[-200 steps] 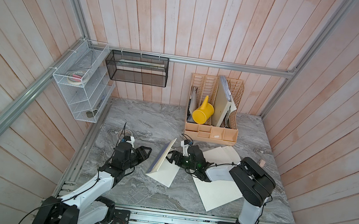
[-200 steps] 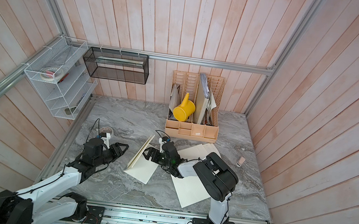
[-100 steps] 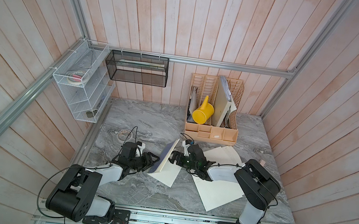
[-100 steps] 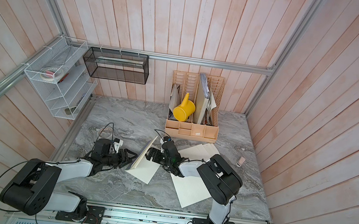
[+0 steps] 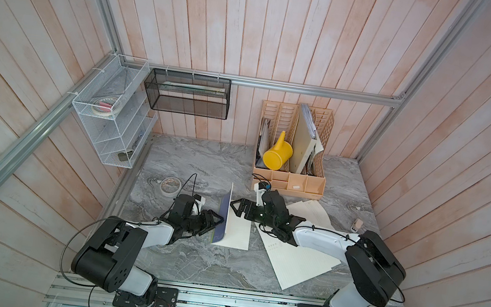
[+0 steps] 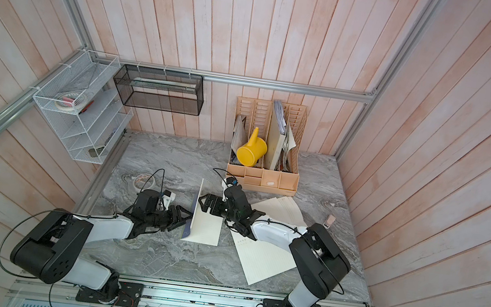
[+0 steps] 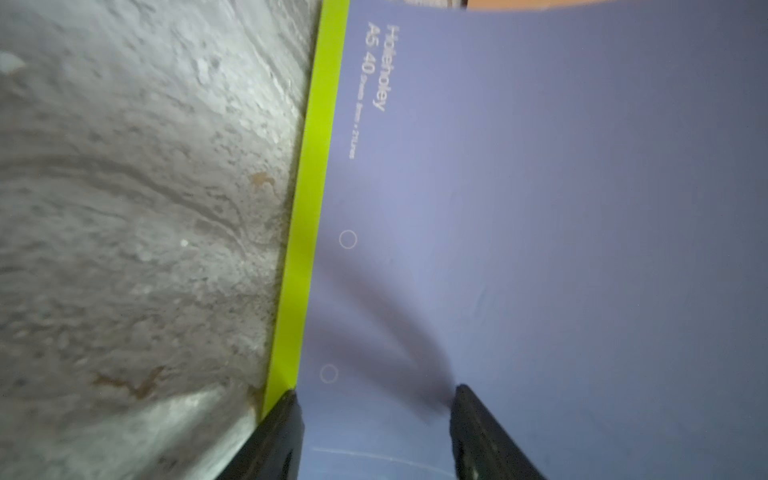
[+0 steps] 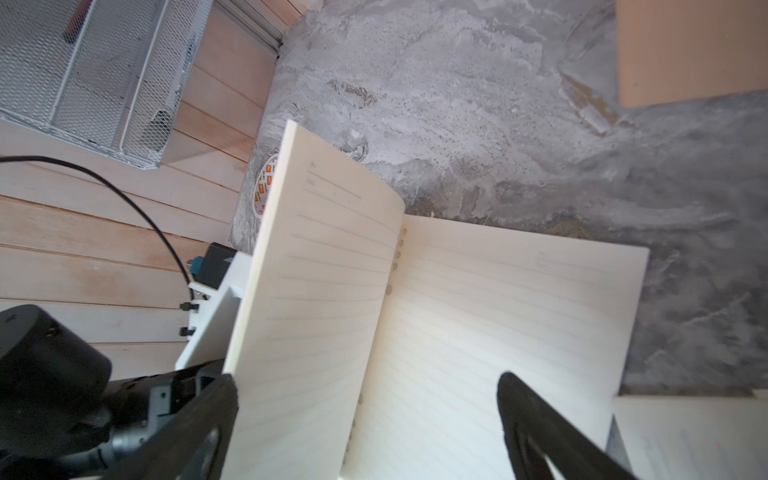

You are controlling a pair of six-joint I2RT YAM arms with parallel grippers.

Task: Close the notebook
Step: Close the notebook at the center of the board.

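- Step now: halfway thru the close. The notebook [image 5: 234, 232] sits near the middle of the table [image 5: 190, 260], btwn my 2 claws. Its left half stands almost straight up. Its right half lies flat.
- My left claw [image 5: 215, 223] is open w/ nothing in it. Its fingers [image 7: 278, 436] are spread out against the outside of the purple cover [image 7: 540, 208]. One tip looks like it touches. The other I can't tell.
- My right claw [image 5: 235, 208] is open too & holds nothing. It hangs on the page side, close to the raised half, over the flat page [image 8: 498, 311].
- Next, I think: the left claw pushes the cover past straight-up so it drops onto the flat half. The right claw has to get out of the way first, or the cover lands on it. Then a press to make it lie flat.
- Could go wrong: the book slides on the table & doesn't fold.
- Count, task things: 1 notebook, 2 claws, 1 green strip [image 7: 307, 208] by the spine.
- Count, other stuff:
  - 1 big loose sheet [image 5: 297, 262] & a small fan of sheets [image 5: 311, 211] (can't count those).
  - 1 tape roll [image 5: 170, 185] on the table.
  - 1 white wire shelf [image 5: 109, 141] w/ a 2nd tape roll [image 5: 104, 107] in it.
  - 1 yellow jug [image 5: 277, 157] in 1 wooden file box [image 5: 287, 180].
  - 1 black mesh basket [image 5: 185, 106].
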